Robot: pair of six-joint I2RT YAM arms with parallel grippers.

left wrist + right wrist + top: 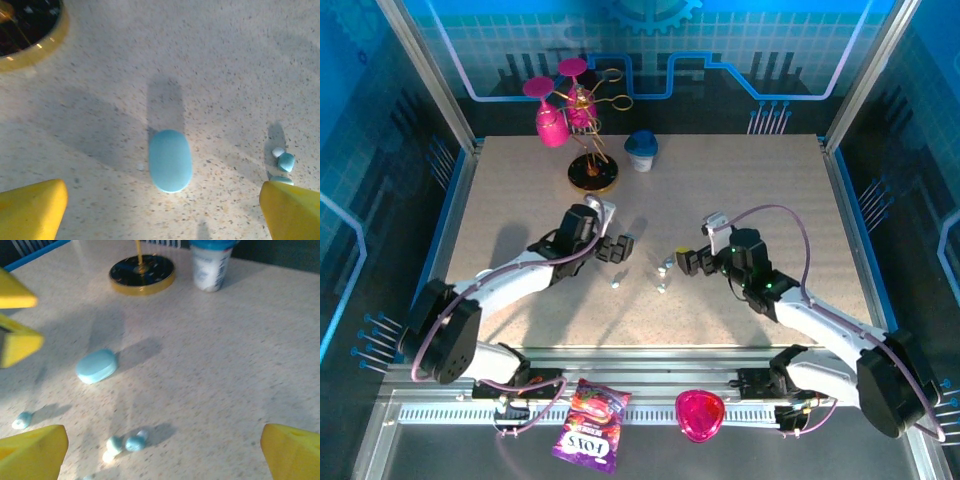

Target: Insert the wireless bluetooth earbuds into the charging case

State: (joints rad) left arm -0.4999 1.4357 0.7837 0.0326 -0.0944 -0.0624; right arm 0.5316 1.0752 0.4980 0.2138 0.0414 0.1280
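Lying nearest on the front rail: purple snack packet (588, 425) and pink heart-shaped piece (700, 415). Past them, left claw (616, 248) and right claw (688, 262) both hang low over the speckled tabletop (740, 200), fingers spread wide apart, nothing held. Earbuds (125, 444) lie loose on the tabletop between the two claws, a small cluster touching each other near the right claw plus a single one well apart toward the left. Charging case (170, 160) is shut, lying flat on the tabletop, centred between the left claw's yellow fingertips (32, 207) in the left wrist view, touching neither; earbuds sit off to its right. Farthest back: gold-rimmed black stand base (593, 172) carrying pink glasses (552, 125), blue-lidded white cup (641, 152) upright beside it.
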